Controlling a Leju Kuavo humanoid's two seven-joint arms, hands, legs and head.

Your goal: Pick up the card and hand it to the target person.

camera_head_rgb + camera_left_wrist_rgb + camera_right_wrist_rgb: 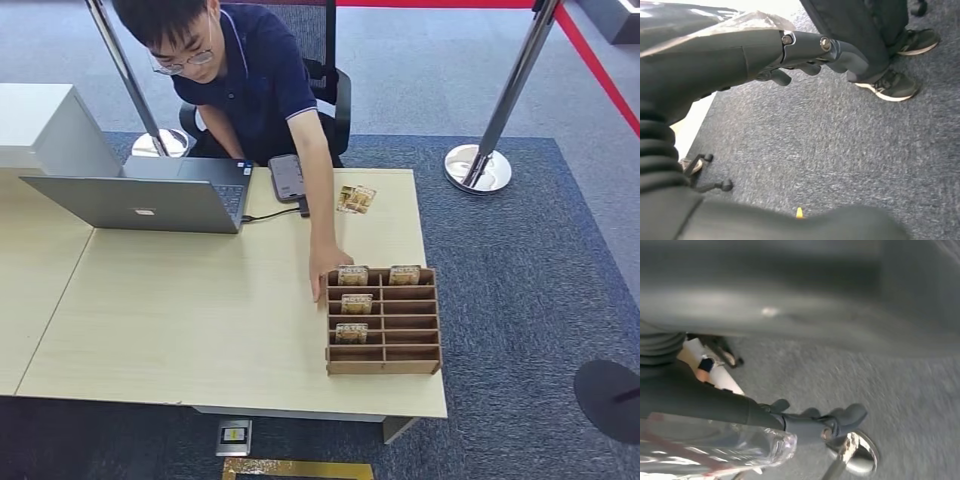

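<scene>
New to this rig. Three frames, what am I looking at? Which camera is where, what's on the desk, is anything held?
It is a two-armed humanoid robot. The head view looks down at a wooden table from the robot's body. On it: a laptop, a wooden card rack with several cards standing in its slots, and loose cards farther back. A seated person's hand touches the rack. The other two views sit at the wrists of hanging arms, showing carpet. The left hand and right hand hold nothing, fingers loosely extended.

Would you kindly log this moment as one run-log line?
phase: pre-reach | left hand: empty, over carpet | right hand: empty | cards: in wooden rack | person's hand: touching rack
</scene>
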